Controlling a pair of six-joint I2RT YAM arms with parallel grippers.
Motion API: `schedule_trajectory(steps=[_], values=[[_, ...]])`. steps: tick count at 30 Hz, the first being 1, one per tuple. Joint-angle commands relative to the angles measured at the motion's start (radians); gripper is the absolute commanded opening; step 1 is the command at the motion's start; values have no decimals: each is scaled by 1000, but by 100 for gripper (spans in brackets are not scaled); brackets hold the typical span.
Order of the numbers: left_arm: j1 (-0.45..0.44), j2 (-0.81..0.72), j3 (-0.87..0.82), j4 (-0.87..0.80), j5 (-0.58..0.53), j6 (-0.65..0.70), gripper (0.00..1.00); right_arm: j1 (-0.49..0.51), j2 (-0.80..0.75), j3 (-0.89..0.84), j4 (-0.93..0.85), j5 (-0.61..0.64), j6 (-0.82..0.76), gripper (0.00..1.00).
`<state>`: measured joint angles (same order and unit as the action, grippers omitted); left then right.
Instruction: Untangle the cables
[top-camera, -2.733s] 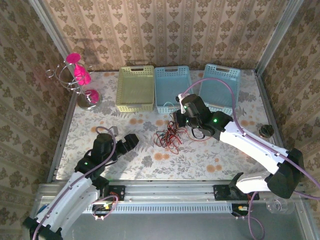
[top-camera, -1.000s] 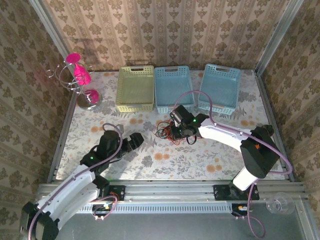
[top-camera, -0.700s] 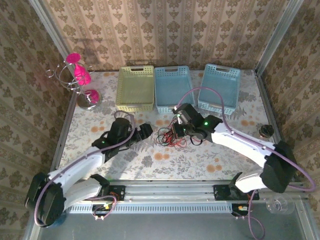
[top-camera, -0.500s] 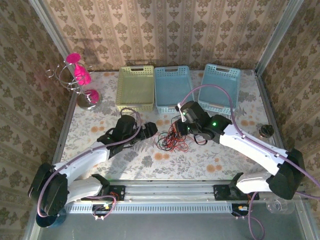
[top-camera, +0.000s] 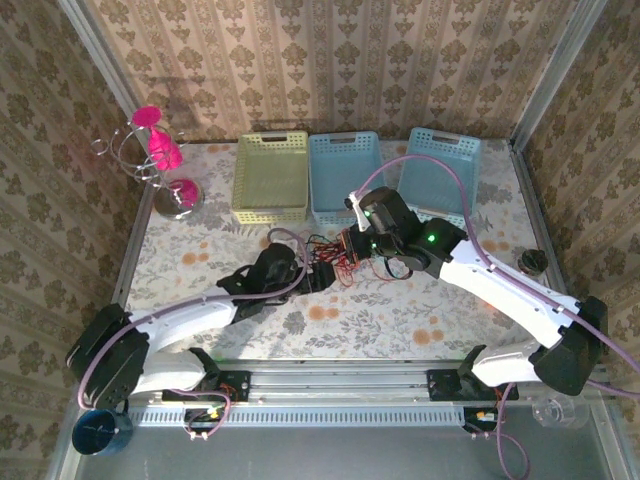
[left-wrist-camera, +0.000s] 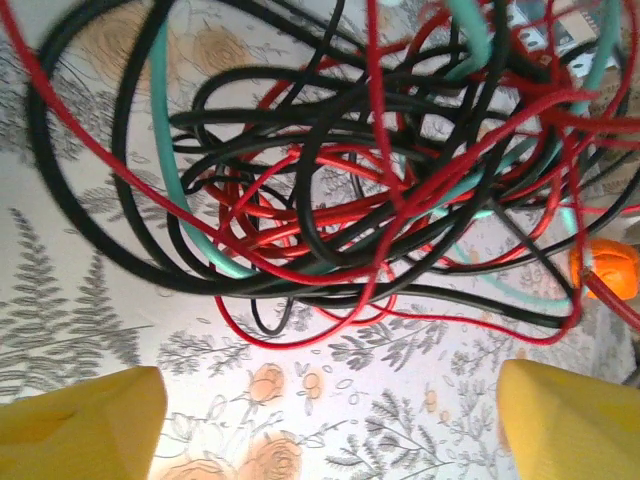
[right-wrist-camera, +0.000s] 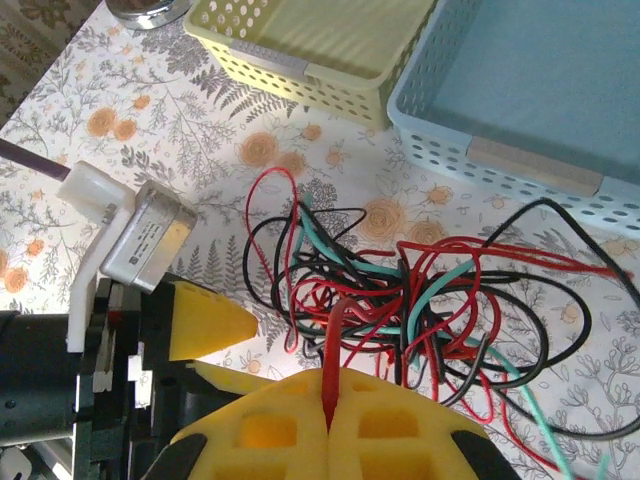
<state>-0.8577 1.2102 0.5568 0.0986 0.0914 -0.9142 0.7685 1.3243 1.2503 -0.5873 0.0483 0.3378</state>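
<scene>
so we judge the cables (right-wrist-camera: 385, 290) limp and snaggy; right gripper (right-wrist-camera: 330, 395) pinches a red strand (right-wrist-camera: 335, 335), left gripper (left-wrist-camera: 320, 420) gapes; grab outer loops.

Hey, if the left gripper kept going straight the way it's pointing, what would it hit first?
Most likely the cables: the tangle lies directly ahead of the open left gripper. How close is unclear.
</scene>
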Motion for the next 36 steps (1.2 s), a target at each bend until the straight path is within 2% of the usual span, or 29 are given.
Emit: schedule_trajectory(steps=[1,7,13,15,18,23,27,32,36], values=[[-2,-98,-17,-72,-95,16,82,5,-6,32,22,-17,-18,0],[22,-309,-29,-248,-200,33,87,-8,102,111,45,-13,-34,0],[100,-417,-53,-319,-180,34,88,-8,118,160,127,22,-29,0],[116,-429,-60,-320,-170,36,89,-3,78,94,168,15,-1,0],[130,-430,-66,-319,-163,44,90,12,-23,-126,261,-9,75,0],[145,-408,-85,-291,-145,53,90,49,-122,-494,303,-127,162,17],[155,-373,-83,-270,-116,60,90,83,-202,-628,174,-150,149,32],[155,-336,-80,-248,-100,56,90,69,-327,-593,-29,-26,131,48],[157,-326,-80,-243,-91,43,90,36,-297,-456,-28,80,147,46]])
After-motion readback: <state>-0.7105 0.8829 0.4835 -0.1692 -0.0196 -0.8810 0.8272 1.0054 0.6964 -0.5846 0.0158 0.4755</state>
